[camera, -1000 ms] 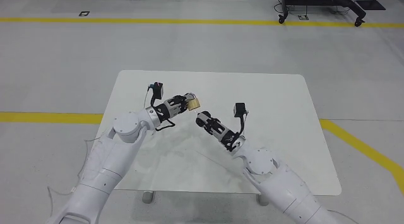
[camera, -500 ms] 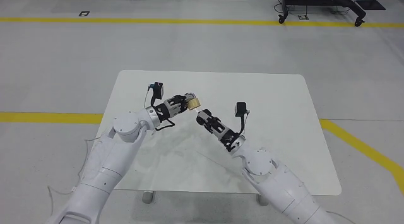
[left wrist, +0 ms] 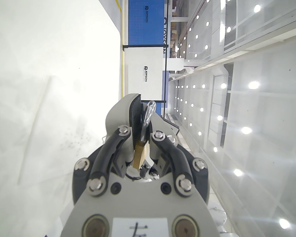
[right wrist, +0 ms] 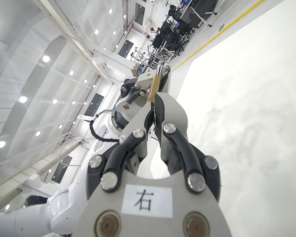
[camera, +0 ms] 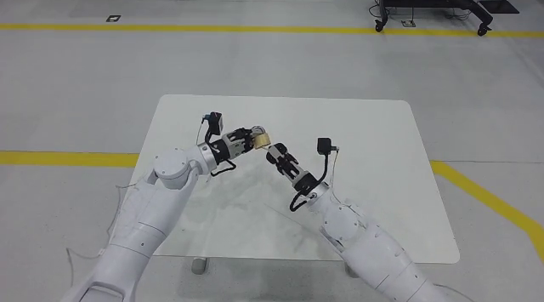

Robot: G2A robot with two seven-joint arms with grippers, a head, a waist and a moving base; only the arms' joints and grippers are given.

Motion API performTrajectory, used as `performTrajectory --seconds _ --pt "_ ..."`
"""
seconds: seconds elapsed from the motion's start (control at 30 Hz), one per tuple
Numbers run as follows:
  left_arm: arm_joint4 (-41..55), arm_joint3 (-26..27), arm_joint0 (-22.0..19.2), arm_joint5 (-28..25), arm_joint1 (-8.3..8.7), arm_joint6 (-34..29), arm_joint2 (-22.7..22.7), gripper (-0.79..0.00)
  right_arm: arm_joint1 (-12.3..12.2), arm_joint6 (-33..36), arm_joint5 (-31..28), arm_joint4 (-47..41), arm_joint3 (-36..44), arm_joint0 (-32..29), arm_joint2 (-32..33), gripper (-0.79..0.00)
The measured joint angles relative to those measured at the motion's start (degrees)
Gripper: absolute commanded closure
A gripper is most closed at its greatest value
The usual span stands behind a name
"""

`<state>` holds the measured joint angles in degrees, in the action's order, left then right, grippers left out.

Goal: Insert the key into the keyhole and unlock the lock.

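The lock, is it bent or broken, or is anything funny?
Nothing stands out. The lock looks whole, held above the table in the left gripper. The right gripper meets the lock's underside, closed on what seems to be the key.

White arms (camera: 140, 217), black linkages (right wrist: 180, 149), silver screws (right wrist: 169, 128), black cables (right wrist: 96, 134).

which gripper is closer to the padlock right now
Left. The left gripper is clamped on the padlock itself; the right gripper sits just beside the padlock's body, fingertips pointed at it, not gripping it.
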<state>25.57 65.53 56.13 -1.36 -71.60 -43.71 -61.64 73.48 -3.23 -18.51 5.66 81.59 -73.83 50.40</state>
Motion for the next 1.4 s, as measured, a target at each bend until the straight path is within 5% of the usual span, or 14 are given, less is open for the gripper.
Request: performTrajectory --seconds 1.4 --pt "-2.08 2.01 1.63 -0.58 -0.52 3.13 -0.55 0.000 4.10 -4.12 -2.30 1.99 -2.59 -0.43 -0.20 0.000"
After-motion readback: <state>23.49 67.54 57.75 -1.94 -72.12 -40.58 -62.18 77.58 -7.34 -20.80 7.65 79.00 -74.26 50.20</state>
